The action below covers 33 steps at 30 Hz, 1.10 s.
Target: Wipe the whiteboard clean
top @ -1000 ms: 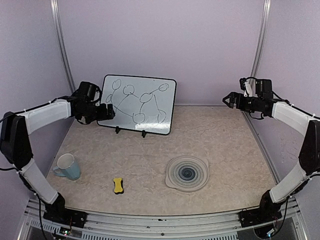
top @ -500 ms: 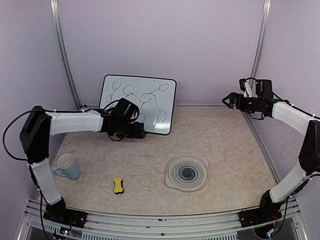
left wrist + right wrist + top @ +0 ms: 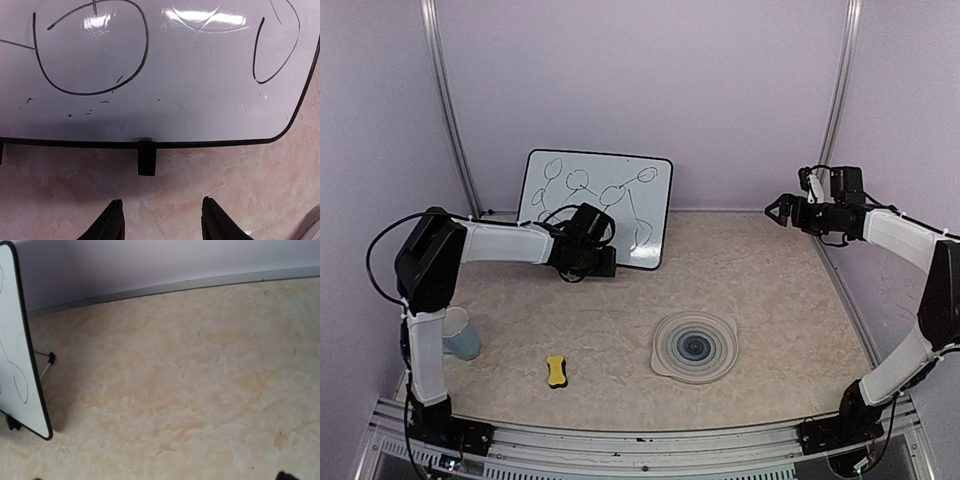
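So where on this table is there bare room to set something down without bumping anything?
Widest bare stretch: back right, between the whiteboard and the right gripper. Also the middle strip between whiteboard and grey plate. Crowded: the board's lower edge, where the left gripper sits, and near left around the mug and yellow sponge.

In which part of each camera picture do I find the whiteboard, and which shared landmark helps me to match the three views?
Top external: the whiteboard stands at the back, left of centre.
Left wrist: it fills the upper half, seen close.
Right wrist: it is a narrow strip at the left edge, seen from the side.
Shared landmark: the lower right corner of its black frame.
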### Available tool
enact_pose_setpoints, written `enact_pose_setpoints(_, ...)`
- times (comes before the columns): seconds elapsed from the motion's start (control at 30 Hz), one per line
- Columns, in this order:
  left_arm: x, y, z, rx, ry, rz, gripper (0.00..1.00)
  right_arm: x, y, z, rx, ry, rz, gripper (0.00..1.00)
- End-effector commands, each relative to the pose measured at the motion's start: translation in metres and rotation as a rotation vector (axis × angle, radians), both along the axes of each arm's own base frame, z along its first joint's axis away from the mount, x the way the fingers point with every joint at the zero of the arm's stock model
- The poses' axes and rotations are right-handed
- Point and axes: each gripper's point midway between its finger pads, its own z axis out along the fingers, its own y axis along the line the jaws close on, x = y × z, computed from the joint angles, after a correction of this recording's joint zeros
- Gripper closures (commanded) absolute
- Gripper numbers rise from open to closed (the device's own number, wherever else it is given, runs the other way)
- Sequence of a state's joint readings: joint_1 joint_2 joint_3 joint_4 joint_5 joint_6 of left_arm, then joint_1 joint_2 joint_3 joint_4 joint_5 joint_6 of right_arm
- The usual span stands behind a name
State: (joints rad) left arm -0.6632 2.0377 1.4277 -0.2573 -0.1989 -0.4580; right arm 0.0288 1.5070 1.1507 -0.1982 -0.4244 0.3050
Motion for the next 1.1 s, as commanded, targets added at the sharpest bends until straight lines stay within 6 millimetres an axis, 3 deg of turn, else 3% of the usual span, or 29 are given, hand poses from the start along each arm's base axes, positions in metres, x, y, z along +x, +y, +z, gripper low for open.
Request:
enact_pose_setpoints(0.0,0.018,-0.004,-0.008,-0.014,-0.013,0.006,0.51,-0.004,-0.008,0.003,0.0,-0.002,-0.027,0.0)
enact_pose_setpoints(0.3,0.04,-0.006,-0.029,-0.02,-0.008,-0.002,0.68,-0.003,-0.011,0.0,0.005,0.007,-0.04,0.0)
enact_pose_setpoints(0.8,0.06,-0.012,-0.055,0.003,0.004,-0.008,0.76,0.0,-0.01,-0.006,0.012,0.016,-0.037,0.0)
enact_pose_setpoints(1.0,0.053,-0.004,-0.062,0.028,0.02,-0.019,0.98,-0.002,-0.01,-0.009,0.011,0.022,-0.032,0.0)
enact_pose_setpoints(1.07,0.044,0.003,-0.063,0.044,0.024,-0.03,1.0,-0.002,-0.01,-0.01,0.01,0.022,-0.032,0.0)
